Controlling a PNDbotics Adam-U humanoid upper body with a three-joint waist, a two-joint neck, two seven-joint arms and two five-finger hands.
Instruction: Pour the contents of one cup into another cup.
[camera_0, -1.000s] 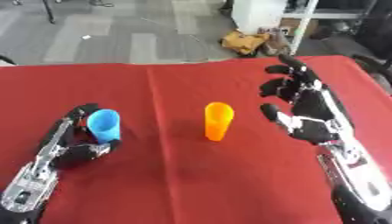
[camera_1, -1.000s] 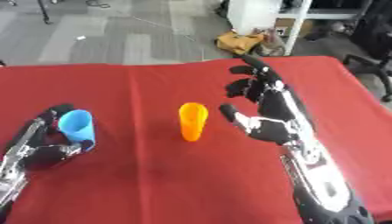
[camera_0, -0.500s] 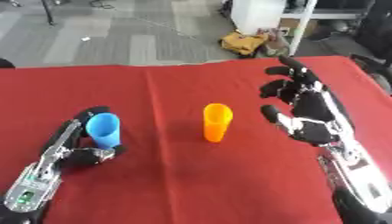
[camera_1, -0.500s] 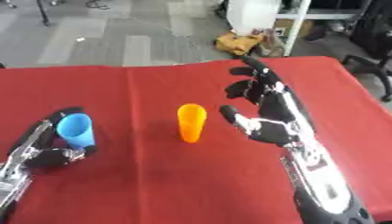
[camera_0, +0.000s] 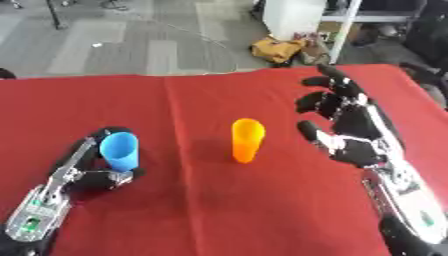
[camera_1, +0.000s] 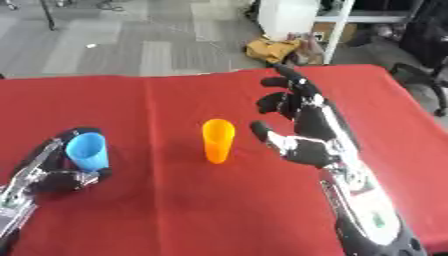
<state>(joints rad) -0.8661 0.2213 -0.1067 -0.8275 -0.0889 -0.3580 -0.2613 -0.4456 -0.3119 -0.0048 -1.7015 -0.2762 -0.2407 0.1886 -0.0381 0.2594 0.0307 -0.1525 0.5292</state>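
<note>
Since a second ago: blue cup (camera_0: 119, 151) and left hand (camera_0: 83, 172) sit slightly lower and nearer the table's near edge; orange cup (camera_0: 247, 140) and right hand (camera_0: 352, 131) unchanged.

Blue cup: smooth plastic, tapered, mouth up, tilted a little; far left of the red cloth (camera_0: 201, 210). Base hidden among the left hand's dark fingers, which curl round its lower part.

Left hand: black and silver, forearm cut off at the lower left corner; exact finger contact hard to make out.

Orange cup: smooth, tapered, upright, near the table's middle, touching nothing. Contents of either cup cannot be seen.

Right hand: black, jointed, fingers spread and partly bent, holding nothing, just right of the orange cup; forearm runs out of the lower right corner.

Cloth: matte red, one lengthwise crease.
</note>
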